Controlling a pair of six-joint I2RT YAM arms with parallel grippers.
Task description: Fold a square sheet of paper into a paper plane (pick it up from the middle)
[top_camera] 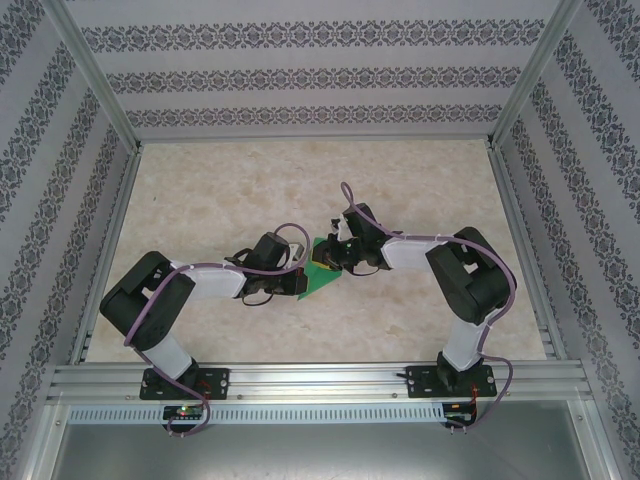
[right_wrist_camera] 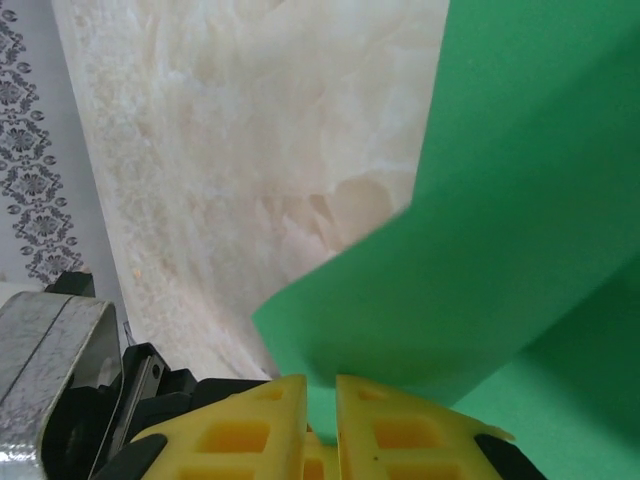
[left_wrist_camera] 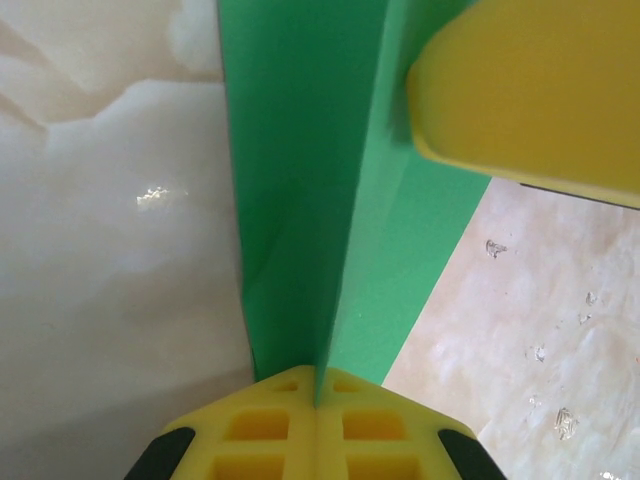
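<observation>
The square sheet of paper [top_camera: 322, 270] is held over the middle of the table [top_camera: 300, 180], between the 2 wrists, and is bent along a crease rather than lying flat. Whether any part of it rests on the table cannot be told. The left gripper [left_wrist_camera: 316, 390] is seen with its 2 pads pressed together on the paper's near edge, right at the foot of a straight fold line [left_wrist_camera: 335, 250]. The right gripper [right_wrist_camera: 321, 400] is closed on a curled edge of the sheet, and a thin strip of green is visible between its nearly touching pads.

The paper is judged to be very light, thin and limp. It curls where it is unsupported, it takes a crease easily and for good, and it could be torn if pulled between 2 clamps. Its smooth face may slip from the pads, so hold is best taken close to an edge or on the crease, with little tension.

In the top view the layout is given: both arms reach inward and the sheet appears as a small pointed green shape, its folds hidden by the wrists. In the left wrist view the crease, the 2 faces beside it and a yellow pad [left_wrist_camera: 530, 90] of the other gripper are supplied. In the right wrist view the pointed loose flap is shown.
</observation>
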